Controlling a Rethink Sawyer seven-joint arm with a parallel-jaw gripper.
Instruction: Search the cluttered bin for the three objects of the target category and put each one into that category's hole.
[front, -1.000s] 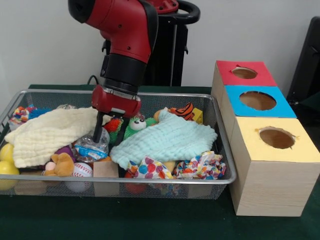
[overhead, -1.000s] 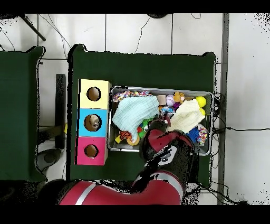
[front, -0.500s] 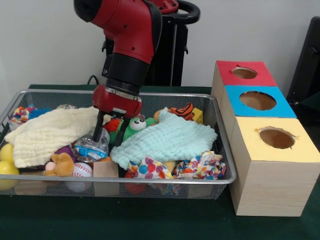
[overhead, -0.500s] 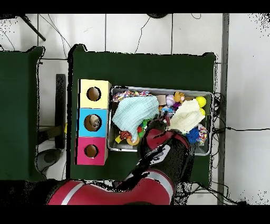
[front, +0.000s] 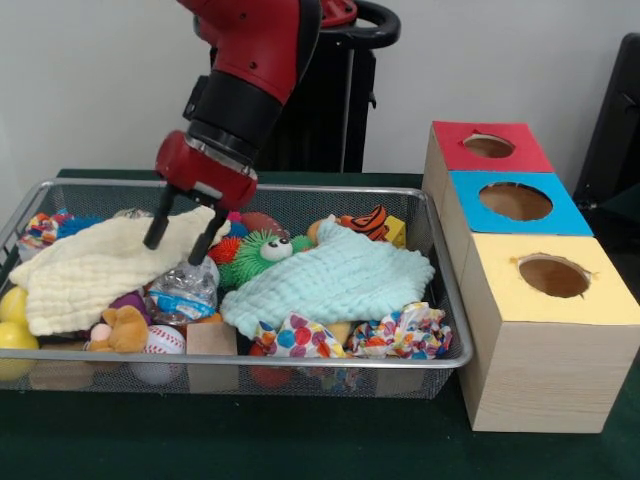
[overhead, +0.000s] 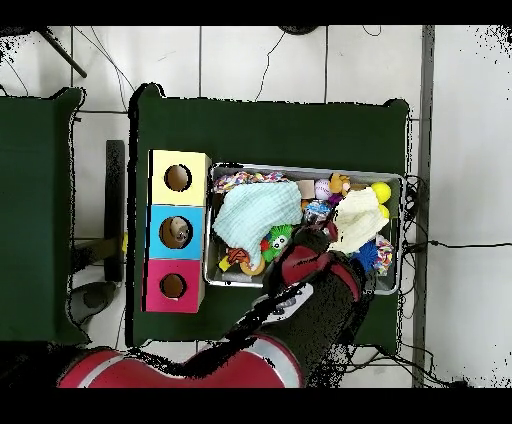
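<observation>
The wire-mesh bin (front: 300, 361) sits on the green table, full of toys and cloths; it also shows in the overhead view (overhead: 300, 167). My gripper (front: 176, 251) is open and empty, tilted, just above the right edge of a cream cloth (front: 85, 272). A crumpled plastic bottle (front: 186, 291) lies just below its fingers. A green fuzzy toy with eyes (front: 266, 250) lies to the right, next to a mint cloth (front: 335, 280). Three boxes with round holes stand right of the bin: red (front: 490, 150), blue (front: 515, 205), yellow (front: 555, 280). In the overhead view my arm (overhead: 320, 275) hides the gripper.
Along the bin's front lie a baseball (front: 163, 341), a wooden block (front: 212, 338), a brown plush (front: 124, 328), yellow balls (front: 12, 322) and bright patterned fabric (front: 400, 333). A tiger-striped toy (front: 366, 219) lies at the back. The pedestal (front: 340, 100) stands behind.
My gripper has lifted out from between the bottle and the green toy and swung left in the front view, tilting over the cream cloth. The green toy shows more fully now.
</observation>
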